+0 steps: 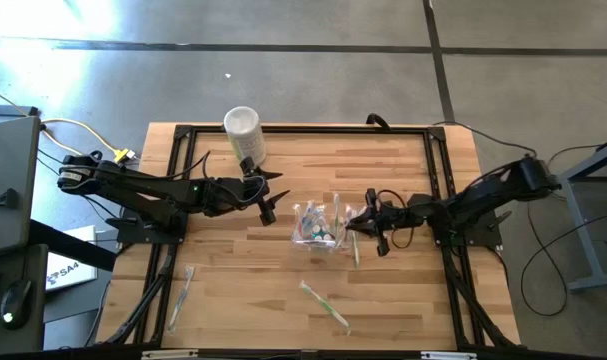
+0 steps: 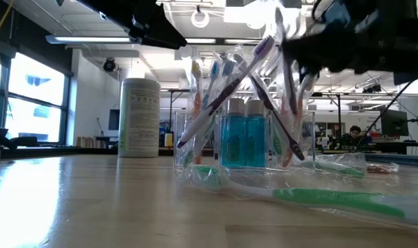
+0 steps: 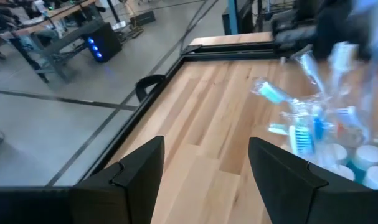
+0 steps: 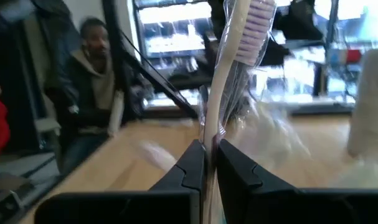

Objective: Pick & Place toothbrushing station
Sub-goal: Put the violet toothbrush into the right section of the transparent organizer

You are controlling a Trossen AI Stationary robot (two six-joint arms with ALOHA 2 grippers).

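The clear cup (image 1: 318, 226) stands mid-table, full of toothbrushes and teal tubes (image 2: 244, 141). My right gripper (image 1: 359, 226) is at the cup's right side, shut on a white toothbrush (image 4: 238, 43) with purple bristles, still in its clear wrapper. My left gripper (image 1: 269, 206) hovers open just left of the cup, which shows past its fingers in the left wrist view (image 3: 319, 137). Nothing lies between the left fingers (image 3: 139, 168). My right gripper pinches the toothbrush's handle (image 4: 208, 140) between its two fingers, which lie level, come from the table's right and cross the handle. The brush stands nearly upright above the fingers, head up. Its handle runs on below the fingers, but I cannot tell whether it rests in the cup.
A tall white cylinder (image 1: 243, 130) stands at the far edge behind my left arm. Wrapped toothbrushes (image 1: 355, 250) lie loose on the table at the near left (image 1: 183, 288), near the middle (image 1: 323, 302) and below my right gripper. A person (image 4: 92, 81) sits beyond the table.
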